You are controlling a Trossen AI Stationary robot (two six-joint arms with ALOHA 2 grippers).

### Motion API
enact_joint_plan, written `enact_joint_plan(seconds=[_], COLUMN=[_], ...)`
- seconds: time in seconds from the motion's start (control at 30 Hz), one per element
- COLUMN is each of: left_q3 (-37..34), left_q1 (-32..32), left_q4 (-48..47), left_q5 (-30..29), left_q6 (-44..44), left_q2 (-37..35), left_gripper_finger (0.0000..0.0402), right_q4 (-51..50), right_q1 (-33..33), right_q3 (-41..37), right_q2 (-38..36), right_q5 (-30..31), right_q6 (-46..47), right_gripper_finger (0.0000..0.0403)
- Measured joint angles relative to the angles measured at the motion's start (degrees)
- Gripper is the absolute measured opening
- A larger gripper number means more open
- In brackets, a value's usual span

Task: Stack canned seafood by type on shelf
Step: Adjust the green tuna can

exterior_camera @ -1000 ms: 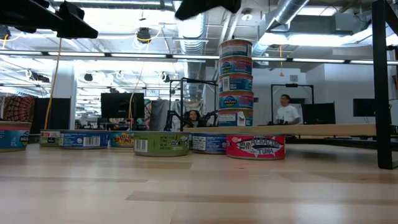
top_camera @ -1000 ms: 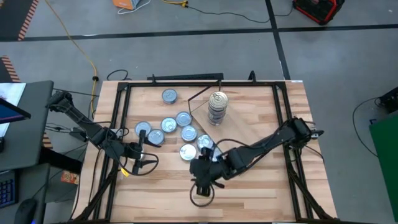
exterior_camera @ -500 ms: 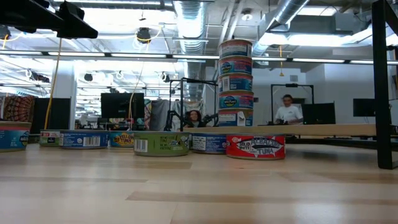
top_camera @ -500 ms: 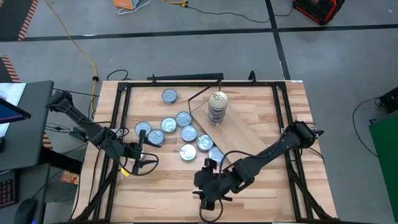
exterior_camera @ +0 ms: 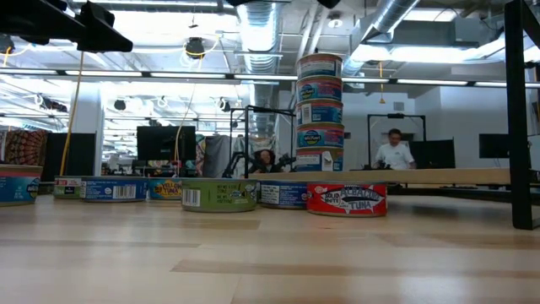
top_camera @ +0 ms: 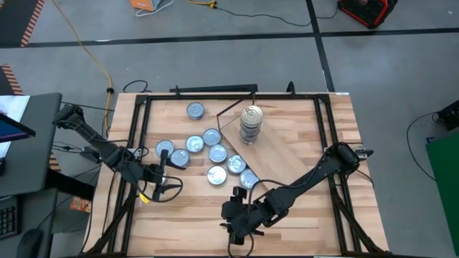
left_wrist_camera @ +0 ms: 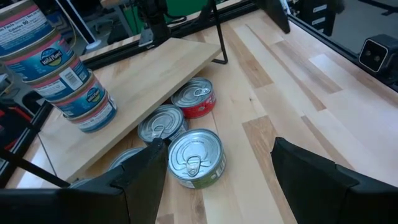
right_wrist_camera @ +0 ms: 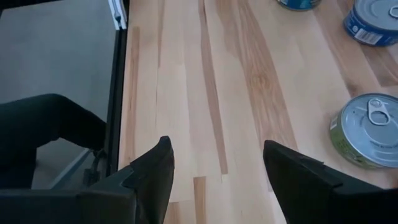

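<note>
Currently, with our left end effector (top_camera: pixel 166 179) and right end effector (top_camera: pixel 240 218) spread empty, a careless swing could topple the tall tower of blue-labelled round tins (top_camera: pixel 250 122).

The plank surface (top_camera: pixel 301 215) carries the light-wood shelf (top_camera: pixel 287 147), set at an angle toward the right half. On the shelf, near its far corner, a stack of tins (top_camera: pixel 250 123) stands upright, five high in the low view. Loose tins (top_camera: pixel 203 147) lie flat on the surface left of the shelf, silver lids up, one lone tin (top_camera: pixel 195 110) nearer the far edge. A red-labelled tin (exterior_camera: pixel 347 199) sits just beside the shelf's edge.
</note>
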Motion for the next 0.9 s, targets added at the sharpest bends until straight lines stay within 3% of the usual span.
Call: enact_joint_plan(seconds=[0.9], left_q3=[0.0], left_q1=[0.0], left_q4=[0.0], left_q5=[0.0], left_q6=[0.0], left_q2=[0.0], left_gripper_finger=[0.0277], right_q4=[0.47], right_q1=[-1.79], right_q3=[0.0], right_q2=[-0.17], right_q5=[0.0], right_q6=[-5.78], right_gripper_finger=[0.0271])
